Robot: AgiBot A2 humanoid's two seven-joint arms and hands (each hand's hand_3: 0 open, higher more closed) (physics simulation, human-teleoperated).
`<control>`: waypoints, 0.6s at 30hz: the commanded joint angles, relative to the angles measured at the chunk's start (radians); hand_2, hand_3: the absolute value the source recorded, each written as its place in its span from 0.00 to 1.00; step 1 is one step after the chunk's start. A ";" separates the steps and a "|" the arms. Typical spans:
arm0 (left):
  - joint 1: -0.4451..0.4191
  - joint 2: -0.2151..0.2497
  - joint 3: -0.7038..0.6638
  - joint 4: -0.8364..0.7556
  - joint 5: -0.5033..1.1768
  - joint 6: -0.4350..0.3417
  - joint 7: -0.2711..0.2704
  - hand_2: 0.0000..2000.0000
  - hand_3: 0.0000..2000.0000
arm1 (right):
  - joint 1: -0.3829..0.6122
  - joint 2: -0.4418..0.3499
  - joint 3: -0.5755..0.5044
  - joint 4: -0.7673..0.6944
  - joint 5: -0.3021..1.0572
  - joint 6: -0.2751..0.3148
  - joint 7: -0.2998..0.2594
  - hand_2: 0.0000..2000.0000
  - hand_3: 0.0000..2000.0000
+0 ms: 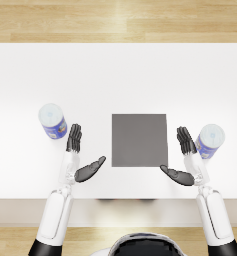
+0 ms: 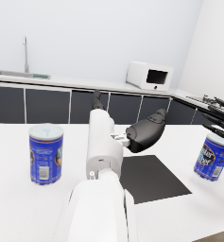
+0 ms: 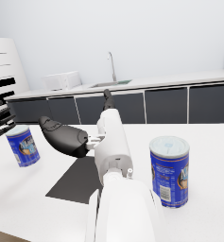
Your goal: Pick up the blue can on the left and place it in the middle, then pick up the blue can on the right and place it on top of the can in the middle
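Note:
Two blue cans with pale lids stand upright on the white table (image 1: 115, 75). The left can (image 1: 52, 121) (image 2: 46, 152) (image 3: 22, 144) is just outside my left hand (image 1: 80, 152) (image 2: 144, 133), which is open and apart from it. The right can (image 1: 209, 140) (image 3: 169, 171) (image 2: 213, 156) stands close beside my right hand (image 1: 185, 157) (image 3: 64, 136), also open and holding nothing. Between the hands lies a dark grey square mat (image 1: 139, 139) (image 2: 151, 177) (image 3: 78, 179) in the table's middle.
The table's near edge (image 1: 115, 199) runs just below both hands. Wooden floor (image 1: 115, 20) shows beyond the far edge. In the wrist views a kitchen counter with a white microwave (image 2: 149, 75) and a sink tap (image 3: 112, 66) stands behind the table.

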 commanded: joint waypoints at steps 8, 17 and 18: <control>0.000 0.000 0.000 0.000 0.000 0.000 0.000 0.00 0.00 | 0.000 0.000 0.000 0.000 0.000 0.000 0.000 0.00 0.00; 0.000 0.000 0.000 0.000 0.000 0.000 0.000 0.00 0.00 | 0.000 0.000 0.000 0.000 0.000 0.000 0.000 0.00 0.00; 0.000 0.000 0.000 0.000 0.000 0.000 0.000 0.00 0.00 | 0.000 0.000 0.000 0.000 0.000 0.000 0.000 0.00 0.00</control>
